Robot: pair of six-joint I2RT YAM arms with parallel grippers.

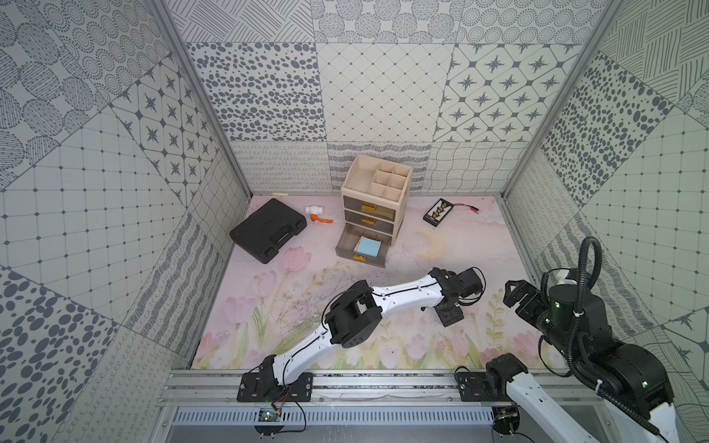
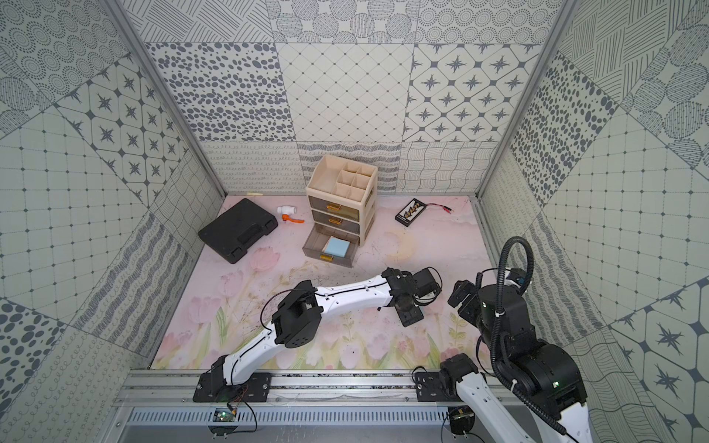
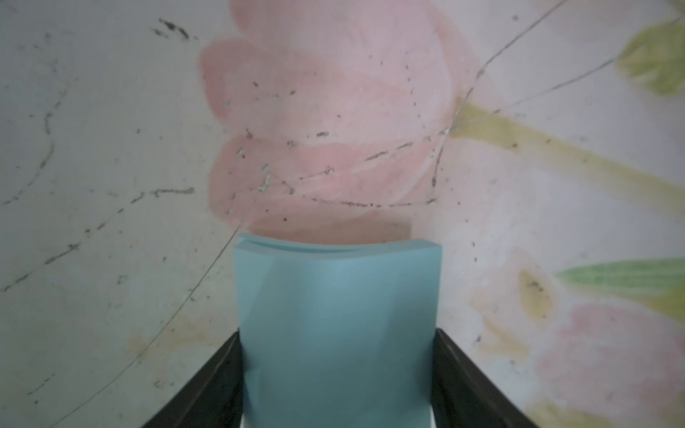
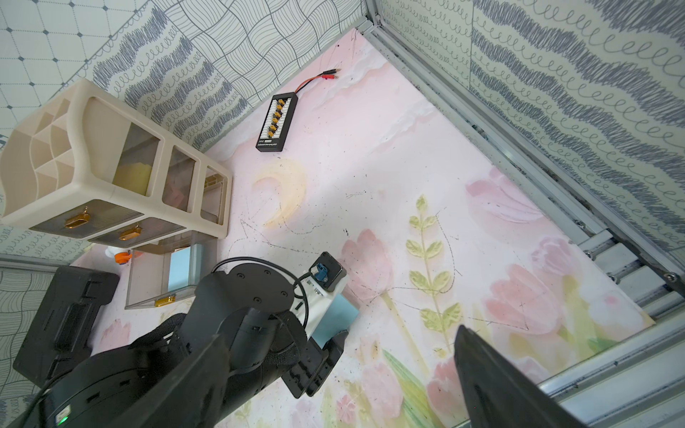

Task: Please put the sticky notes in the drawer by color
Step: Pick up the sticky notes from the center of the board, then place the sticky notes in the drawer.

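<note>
Blue note [image 3: 337, 318] between jaws, hidden overhead.

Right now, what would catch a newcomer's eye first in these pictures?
The beige drawer unit at the back of the flowered mat, its bottom drawer pulled open with blue sheets inside. Nearer the front, the left gripper holds another blue sticky note between its fingers.

No text could be read with confidence anywhere. The only print was on the black connector board [image 4: 277, 122] lying on the worktop [image 4: 370, 166]. It was a short white line of small lettering along one end of its face, too small and blurred to make out in any view.
</note>
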